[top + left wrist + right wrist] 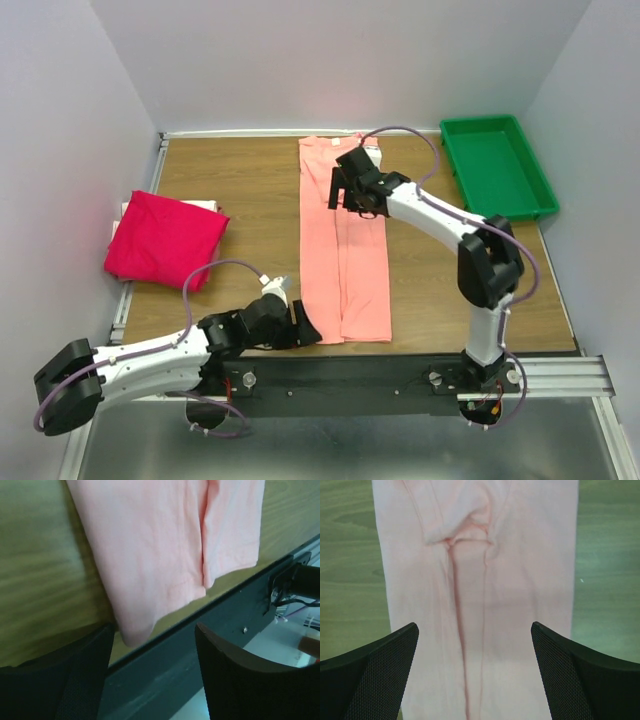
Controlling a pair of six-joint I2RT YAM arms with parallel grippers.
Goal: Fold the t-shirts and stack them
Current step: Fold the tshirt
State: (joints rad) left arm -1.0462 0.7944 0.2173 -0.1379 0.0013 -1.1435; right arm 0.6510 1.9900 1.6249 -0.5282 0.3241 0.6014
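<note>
Wooden tabletop (250, 190) with pale grey walls on three sides, seen from above and behind two robot arms. Lying down the middle of the table was a salmon pink t-shirt (345, 270), folded lengthwise into a long narrow strip that ran from the far edge to the near edge. A small white patch showed at its far end, too small to read. The right gripper (342, 180) was over the far part of this strip with its fingers spread wide apart, holding nothing; its wrist camera showed the two dark fingers (375, 670) framing the pink cloth (475, 580), where a crease ran down the middle beneath a puckered fold. The left gripper (305, 328) sat low at the near edge of the table, just beside the strip's near left corner, its fingers also spread and empty. Its wrist camera showed that rounded corner of the shirt (150, 555) reaching down between the fingers, close to the left finger (75, 675); whether they touched could not be told. A bright magenta t-shirt (165, 240) lay in a neatly folded rectangle at the table's left edge, well apart from both grippers. A green plastic tray (497, 165) sat at the far right corner.
</note>
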